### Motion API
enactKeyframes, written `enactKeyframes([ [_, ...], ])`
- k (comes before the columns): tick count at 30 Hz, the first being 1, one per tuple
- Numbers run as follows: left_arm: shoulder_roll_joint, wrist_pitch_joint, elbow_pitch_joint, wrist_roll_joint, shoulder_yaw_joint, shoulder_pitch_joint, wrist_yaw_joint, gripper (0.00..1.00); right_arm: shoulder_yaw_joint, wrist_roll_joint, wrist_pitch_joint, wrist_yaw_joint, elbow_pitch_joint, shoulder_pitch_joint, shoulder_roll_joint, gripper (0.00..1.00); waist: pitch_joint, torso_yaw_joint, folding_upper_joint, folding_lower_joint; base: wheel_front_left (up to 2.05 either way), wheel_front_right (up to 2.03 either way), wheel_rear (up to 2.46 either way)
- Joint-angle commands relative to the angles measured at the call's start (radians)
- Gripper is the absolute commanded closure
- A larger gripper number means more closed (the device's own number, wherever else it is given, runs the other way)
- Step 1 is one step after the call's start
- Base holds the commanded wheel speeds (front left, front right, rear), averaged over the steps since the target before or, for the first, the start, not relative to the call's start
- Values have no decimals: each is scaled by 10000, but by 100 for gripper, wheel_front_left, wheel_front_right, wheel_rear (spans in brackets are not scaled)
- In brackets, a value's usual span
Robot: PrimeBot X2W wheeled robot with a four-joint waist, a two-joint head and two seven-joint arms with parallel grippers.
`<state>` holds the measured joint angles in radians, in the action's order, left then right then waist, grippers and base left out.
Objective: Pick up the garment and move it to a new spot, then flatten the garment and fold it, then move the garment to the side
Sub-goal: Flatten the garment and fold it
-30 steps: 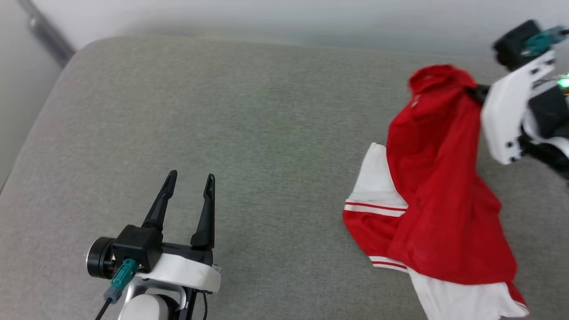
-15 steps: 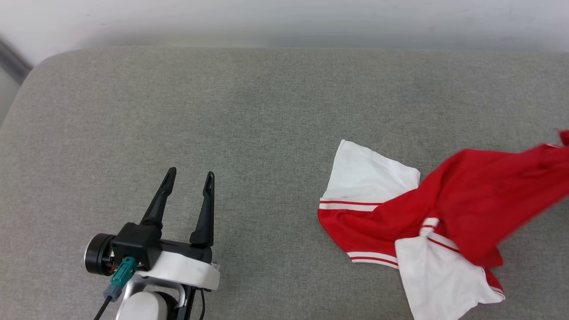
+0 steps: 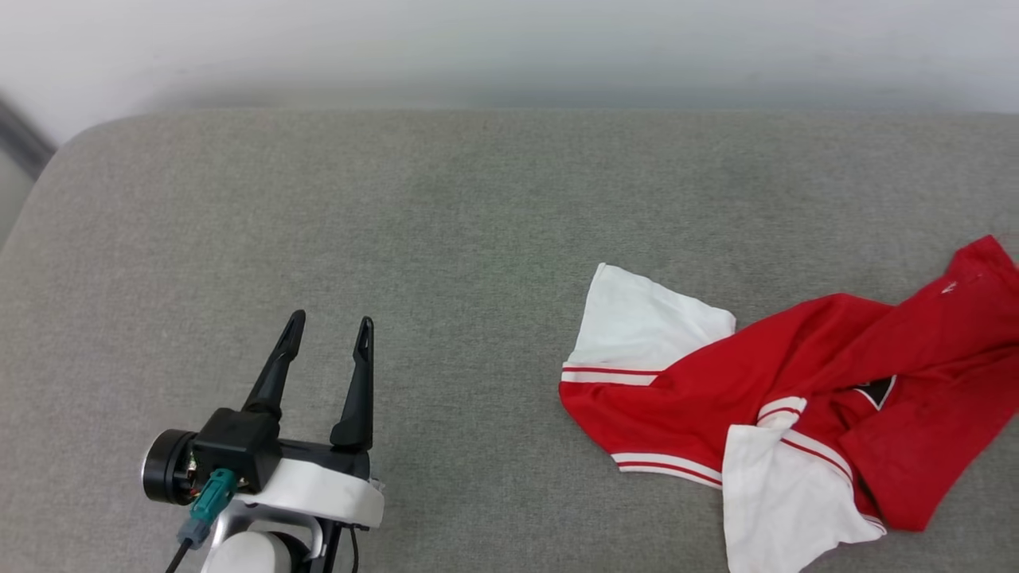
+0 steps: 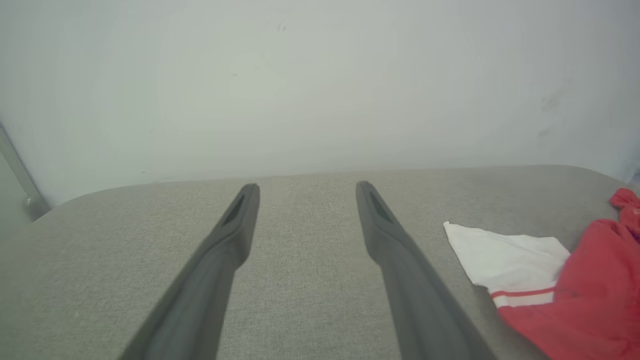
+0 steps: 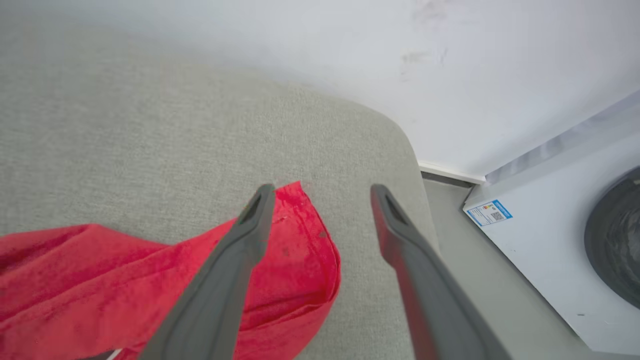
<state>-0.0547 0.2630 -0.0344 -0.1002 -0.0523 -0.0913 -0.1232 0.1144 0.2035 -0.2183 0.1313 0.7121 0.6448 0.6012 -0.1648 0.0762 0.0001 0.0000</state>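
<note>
Grey cushion (image 3: 398, 239) bears garment (image 3: 716, 398); left gripper (image 3: 331, 318), right gripper (image 5: 322, 189) gape empty; right wrist view adds appliance (image 5: 550, 240).

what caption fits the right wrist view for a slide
Open right gripper over a corner of the red shirt lying crumpled on the grey cushion, a white appliance at the side.

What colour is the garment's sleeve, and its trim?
White sleeve with red-white striped trim, clearest in the head view.
</note>
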Motion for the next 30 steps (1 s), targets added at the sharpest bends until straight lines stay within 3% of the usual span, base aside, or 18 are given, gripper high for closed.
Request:
enactKeyframes([
  [1, -25, 27, 67, -30, 86, 64, -22, 0, 30, 2, 300, -10, -190, 117, -194, 0, 165, -177, -1, 0, 0, 0, 0],
  [8, -6, 27, 352, -226, 338, 250, -36, 0, -271, -10, 1801, -10, -1873, -370, -1170, 0, 563, -666, -1, 0, 0, 0, 0],
  [9, 10, 25, 548, -365, 431, 349, -35, 0, -815, 96, 2626, -10, -3238, -1172, -1912, 0, 687, -909, -1, 0, 0, 0, 0],
  [20, 25, 25, 480, -473, 103, 499, -47, 0, -2125, -925, 4486, -7, -6783, -4461, -4559, 0, 496, -1417, -1, 0, 0, 0, 0],
  [27, -213, 25, 214, -1159, -389, -69, -68, 0, -2136, -1402, 4801, -9, -7526, -5360, -5250, 0, 143, -1792, -1, 0, 0, 0, 0],
  [30, -844, -278, -12, -1301, -1124, -671, -68, 0, -2156, -1420, 4823, -9, -7666, -5303, -5374, 0, -54, -1996, -1, 0, 0, 0, 0],
])
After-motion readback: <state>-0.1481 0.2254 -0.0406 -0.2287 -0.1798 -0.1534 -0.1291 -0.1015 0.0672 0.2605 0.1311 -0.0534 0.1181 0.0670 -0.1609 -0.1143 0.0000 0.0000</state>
